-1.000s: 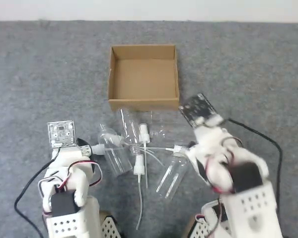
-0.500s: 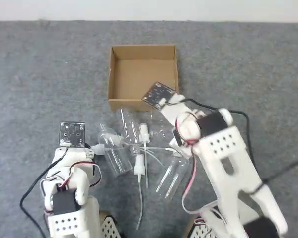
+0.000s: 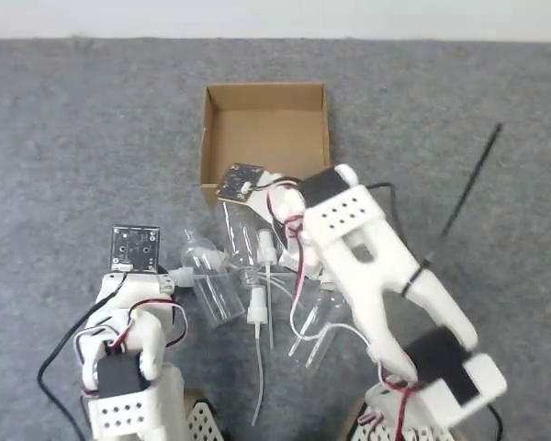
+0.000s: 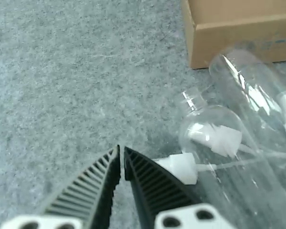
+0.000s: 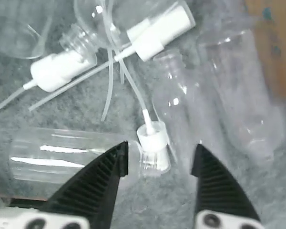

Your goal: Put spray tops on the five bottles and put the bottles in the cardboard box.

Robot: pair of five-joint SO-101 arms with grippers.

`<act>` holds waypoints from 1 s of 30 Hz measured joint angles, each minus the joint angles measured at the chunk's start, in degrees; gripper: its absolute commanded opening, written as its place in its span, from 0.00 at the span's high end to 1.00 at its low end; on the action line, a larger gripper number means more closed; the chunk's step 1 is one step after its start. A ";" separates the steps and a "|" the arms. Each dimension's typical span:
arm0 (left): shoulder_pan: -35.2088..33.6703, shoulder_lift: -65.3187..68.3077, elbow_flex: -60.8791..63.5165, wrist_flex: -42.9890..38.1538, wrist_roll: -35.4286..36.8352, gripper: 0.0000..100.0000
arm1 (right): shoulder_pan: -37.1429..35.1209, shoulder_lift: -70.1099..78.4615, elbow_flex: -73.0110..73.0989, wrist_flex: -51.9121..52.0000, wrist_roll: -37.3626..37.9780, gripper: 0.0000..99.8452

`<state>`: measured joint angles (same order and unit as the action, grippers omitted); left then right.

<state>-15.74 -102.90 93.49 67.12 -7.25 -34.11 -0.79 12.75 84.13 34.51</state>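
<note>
Several clear bottles lie uncapped in front of the cardboard box [image 3: 266, 138], among them one [image 3: 211, 280] by the left arm and one [image 3: 317, 326] under the right arm. Loose white spray tops [image 3: 266, 246] [image 3: 256, 308] with long tubes lie between them. My left gripper [image 4: 121, 155] is shut and empty on the carpet, just beside a spray top [image 4: 181, 167] and a bottle [image 4: 214, 129]. My right gripper [image 5: 161, 149] hangs open above the pile, a white spray top [image 5: 152, 145] between its fingers at the mouth of a lying bottle [image 5: 71, 155].
Grey carpet covers the table [image 3: 92, 138]. The box stands open with nothing in it. The right arm [image 3: 358, 230] stretches across the bottles and hides some of them. A black cable [image 3: 464, 197] sticks up at the right. Free carpet lies left and right of the box.
The right arm swung left and forward, from the right side of the pile to over the bottles by the box front. The left arm shifted slightly.
</note>
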 measured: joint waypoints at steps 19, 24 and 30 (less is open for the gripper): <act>-0.09 0.00 0.97 0.00 0.00 0.99 | 0.26 11.25 -4.31 -2.55 10.37 0.76; -0.09 0.00 0.97 0.00 0.00 0.99 | 0.26 14.51 -4.48 -5.45 10.55 0.76; -0.09 0.00 0.97 0.00 -0.09 0.99 | 0.53 16.09 -4.48 -6.07 10.55 0.76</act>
<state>-15.82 -102.90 94.46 67.12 -7.34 -33.58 15.30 8.26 78.07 45.05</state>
